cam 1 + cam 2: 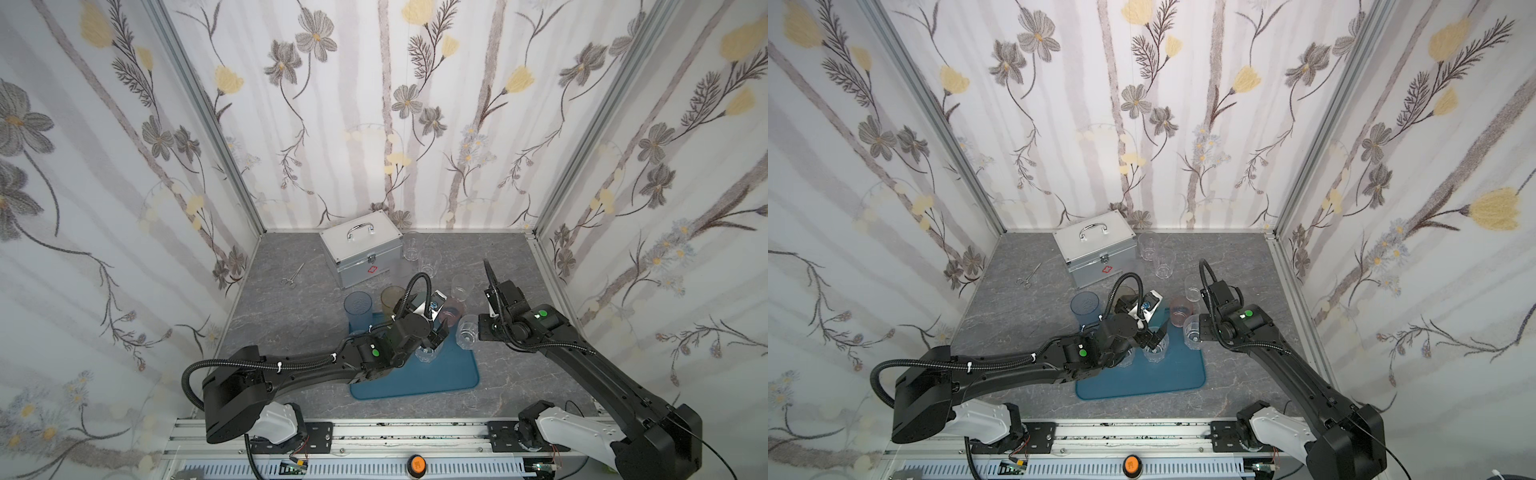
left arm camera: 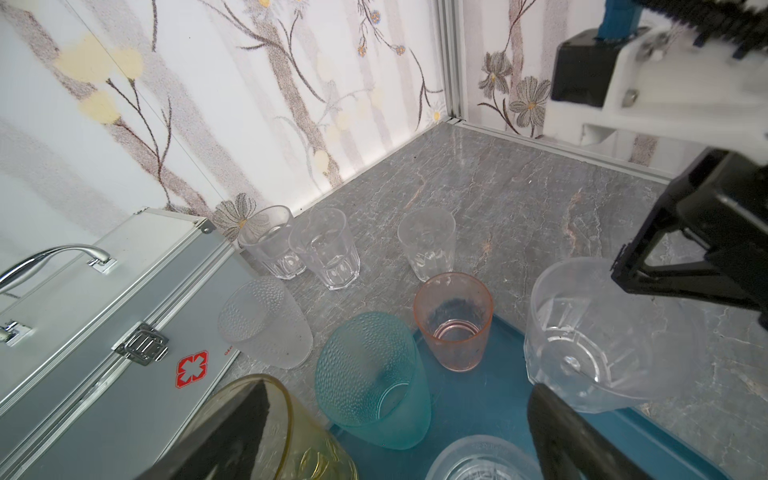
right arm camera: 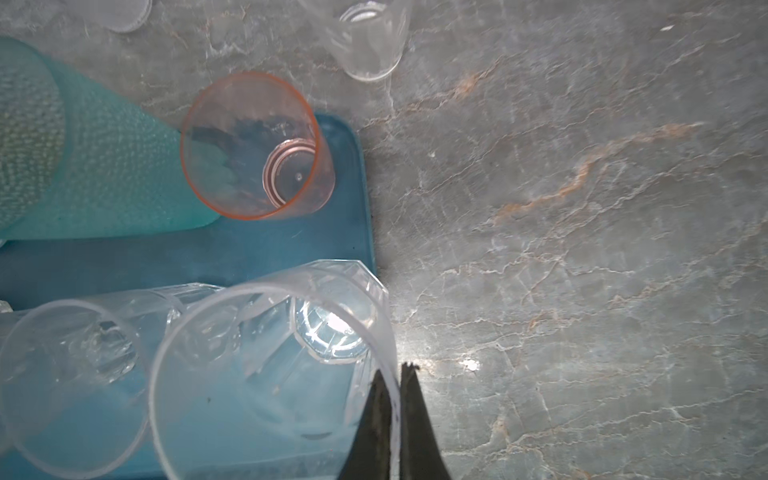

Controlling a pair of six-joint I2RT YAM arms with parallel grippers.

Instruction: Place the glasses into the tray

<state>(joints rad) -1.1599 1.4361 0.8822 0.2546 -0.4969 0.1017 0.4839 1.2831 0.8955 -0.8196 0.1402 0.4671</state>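
Observation:
The teal-blue tray (image 1: 457, 374) (image 1: 1183, 378) lies front centre. My right gripper (image 3: 395, 374) (image 1: 478, 328) is shut on the rim of a clear faceted glass (image 3: 270, 374) (image 1: 467, 330) (image 2: 590, 336), held tilted over the tray's right edge. My left gripper (image 2: 399, 424) (image 1: 434, 336) hangs open above the tray, over a clear glass (image 2: 482, 461) (image 1: 1154, 351). A pink glass (image 2: 453, 320) (image 3: 253, 145) and a teal glass (image 2: 370, 374) stand at the tray's far edge. One left finger shows in front of a yellow glass (image 2: 299, 440).
A silver case (image 1: 361, 253) stands at the back, scissors (image 1: 293, 276) to its left. A blue glass (image 1: 358, 309) stands on the tray's far left corner. A frosted glass (image 2: 266, 328) and three clear glasses (image 2: 270, 241) (image 2: 324, 249) (image 2: 428, 245) stand on the table behind the tray.

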